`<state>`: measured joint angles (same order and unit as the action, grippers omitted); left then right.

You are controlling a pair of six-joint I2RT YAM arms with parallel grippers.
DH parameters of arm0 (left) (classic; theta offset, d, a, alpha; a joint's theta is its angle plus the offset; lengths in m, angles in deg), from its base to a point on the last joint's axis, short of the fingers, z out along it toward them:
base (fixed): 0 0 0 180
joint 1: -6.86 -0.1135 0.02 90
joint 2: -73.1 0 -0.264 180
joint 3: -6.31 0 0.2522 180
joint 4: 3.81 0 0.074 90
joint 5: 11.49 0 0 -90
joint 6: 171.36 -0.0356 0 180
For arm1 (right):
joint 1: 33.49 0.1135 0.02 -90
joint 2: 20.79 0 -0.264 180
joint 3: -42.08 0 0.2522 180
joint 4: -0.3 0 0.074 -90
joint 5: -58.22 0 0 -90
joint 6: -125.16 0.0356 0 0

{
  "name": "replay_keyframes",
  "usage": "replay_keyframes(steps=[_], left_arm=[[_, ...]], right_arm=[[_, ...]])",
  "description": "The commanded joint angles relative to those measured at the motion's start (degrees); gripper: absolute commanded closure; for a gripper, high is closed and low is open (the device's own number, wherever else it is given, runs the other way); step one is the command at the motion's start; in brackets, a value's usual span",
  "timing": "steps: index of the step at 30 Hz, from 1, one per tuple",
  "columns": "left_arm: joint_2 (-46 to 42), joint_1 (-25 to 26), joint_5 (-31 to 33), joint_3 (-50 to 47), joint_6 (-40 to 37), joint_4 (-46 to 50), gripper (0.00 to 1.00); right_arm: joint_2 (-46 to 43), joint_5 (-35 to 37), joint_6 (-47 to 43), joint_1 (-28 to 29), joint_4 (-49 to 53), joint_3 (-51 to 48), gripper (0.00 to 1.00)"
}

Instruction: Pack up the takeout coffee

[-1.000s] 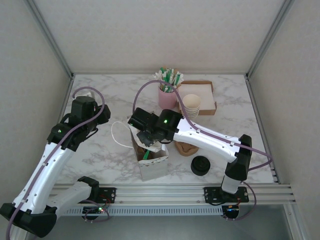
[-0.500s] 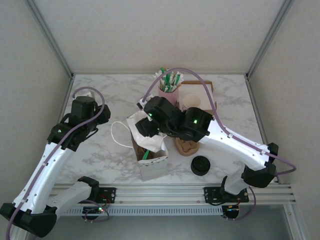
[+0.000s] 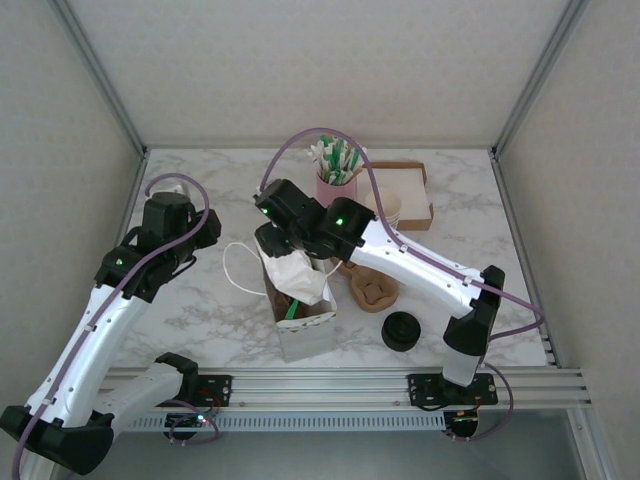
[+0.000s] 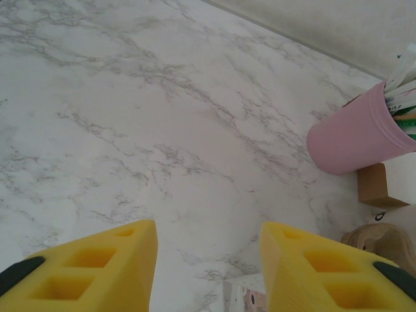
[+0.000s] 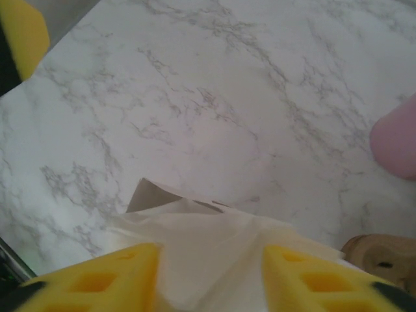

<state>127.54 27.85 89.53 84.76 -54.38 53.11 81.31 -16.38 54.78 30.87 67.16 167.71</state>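
The takeout coffee is hidden. The white paper bag stands open at the front middle, with something brown and a green straw showing inside. A crumpled white napkin is draped over the bag's far rim. My right gripper hovers just above it. In the right wrist view the yellow fingers stand apart, open, with the napkin lying under the gap between them. My left gripper is open over bare marble left of the bag, its fingers holding nothing.
A pink cup of straws stands behind the bag, beside a cardboard tray. A brown cup carrier and bare black lids lie right of the bag. A white loop lies on the table to its left.
My right gripper has moved back and left above the bag, and the napkin has dropped from it onto the bag's rim. The left arm has not moved.
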Motion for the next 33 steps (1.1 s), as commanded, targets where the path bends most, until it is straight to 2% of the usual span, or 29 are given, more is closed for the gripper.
replay_keyframes(steps=[1,7,14,21,28,33], left_arm=[[0.22,-0.41,0.04,-0.18,0.36,0.16,0.55],[0.03,-0.44,0.54,-0.35,0.28,0.30,0.55],[0.23,-0.52,0.42,-0.50,0.44,0.09,0.55],[0.83,-0.43,-0.13,-0.88,0.97,-0.69,0.55],[0.56,-0.43,0.66,-0.88,0.70,-0.60,0.54],[0.41,-0.45,-0.13,-0.78,0.27,-1.20,0.52]], right_arm=[[-1.10,0.94,0.87,-0.36,1.54,1.49,0.77],[-5.75,-1.07,1.82,-0.13,0.66,-4.03,0.96],[-7.87,-0.70,2.54,1.43,2.81,-12.03,0.95],[-4.19,-3.66,2.36,1.98,2.23,-12.14,0.86],[-6.66,-2.38,0.48,2.34,-0.89,-8.56,0.56],[-12.03,0.68,-1.95,2.73,-4.22,-7.69,0.44]])
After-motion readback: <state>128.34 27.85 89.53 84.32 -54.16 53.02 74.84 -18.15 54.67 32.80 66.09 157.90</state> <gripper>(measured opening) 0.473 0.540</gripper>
